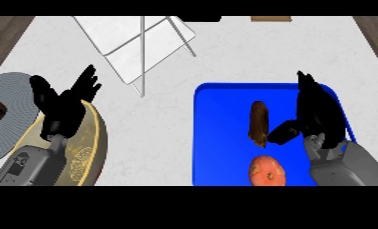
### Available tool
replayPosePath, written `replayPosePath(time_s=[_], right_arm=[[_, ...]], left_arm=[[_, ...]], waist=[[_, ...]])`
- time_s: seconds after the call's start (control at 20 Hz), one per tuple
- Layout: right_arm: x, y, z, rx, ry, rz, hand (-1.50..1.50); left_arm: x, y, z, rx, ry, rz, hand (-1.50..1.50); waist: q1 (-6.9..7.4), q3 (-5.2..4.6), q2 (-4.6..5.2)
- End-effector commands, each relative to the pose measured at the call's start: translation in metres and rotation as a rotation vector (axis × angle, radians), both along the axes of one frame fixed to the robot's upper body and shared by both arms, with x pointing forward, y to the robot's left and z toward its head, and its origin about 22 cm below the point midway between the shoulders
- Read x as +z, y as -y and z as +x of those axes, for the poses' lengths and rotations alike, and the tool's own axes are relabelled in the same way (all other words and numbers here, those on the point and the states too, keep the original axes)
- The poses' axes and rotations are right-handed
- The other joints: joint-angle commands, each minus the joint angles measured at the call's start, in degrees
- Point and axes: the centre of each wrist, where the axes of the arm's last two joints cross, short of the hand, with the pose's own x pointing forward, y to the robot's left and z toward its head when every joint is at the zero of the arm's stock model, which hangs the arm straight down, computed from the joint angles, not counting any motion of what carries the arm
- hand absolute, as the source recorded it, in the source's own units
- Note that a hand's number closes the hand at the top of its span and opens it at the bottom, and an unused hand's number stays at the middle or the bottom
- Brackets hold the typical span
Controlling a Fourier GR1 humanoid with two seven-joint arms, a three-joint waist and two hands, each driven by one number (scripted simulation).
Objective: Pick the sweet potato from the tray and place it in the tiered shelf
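Left robot hand (65,104) partly hides tan plate (94,145).

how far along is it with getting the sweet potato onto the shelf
Nothing is placed yet: the sweet potato lies on the blue tray, above an orange-red vegetable. In hand: the right robot hand is open beside the sweet potato, thumb toward it, not closed on it. Left: grasp, lift, and carry it to the white tiered shelf. The left robot hand rests open at the left.

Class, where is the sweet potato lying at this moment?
In the head view, the sweet potato lies in the middle of the blue tray at lower right, just left of the right hand, above an orange vegetable.
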Motion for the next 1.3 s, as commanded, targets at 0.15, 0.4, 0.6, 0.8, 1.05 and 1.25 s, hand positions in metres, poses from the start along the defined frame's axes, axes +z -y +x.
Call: replayPosePath(time_s=[0.15,0.4,0.6,0.8,1.05,1.25], right_arm=[[-0.01,-0.033,0.017,-0.213,-0.092,-0.07,-1.5],[-0.032,-0.048,0.014,-0.235,-0.127,-0.088,-1.5],[-0.027,-0.045,0.022,-0.259,-0.114,-0.132,-1.5],[-0.035,-0.056,0.027,-0.263,-0.132,-0.181,-1.5],[-0.039,-0.048,0.036,-0.262,-0.11,-0.184,-1.5],[-0.051,-0.052,0.029,-0.235,-0.087,-0.158,-1.5]], left_arm=[[-0.05,-0.004,-0.036,0.033,-0.153,0.014,0.0],[-0.043,-0.016,-0.034,0.047,-0.158,0.006,0.0],[-0.047,-0.017,-0.04,0.049,-0.163,0.012,0.0],[-0.038,-0.018,-0.025,0.056,-0.136,0.012,0.0],[-0.038,-0.025,-0.032,0.05,-0.152,0.01,0.0],[-0.046,-0.02,-0.038,0.052,-0.165,0.012,0.0]], waist=[[0.0,-1.13,0.69],[-0.71,-1.09,0.57],[-0.94,-1.04,0.41],[-1.35,-1.04,0.7],[-0.91,-0.96,0.59],[-1.16,-0.93,0.62]])
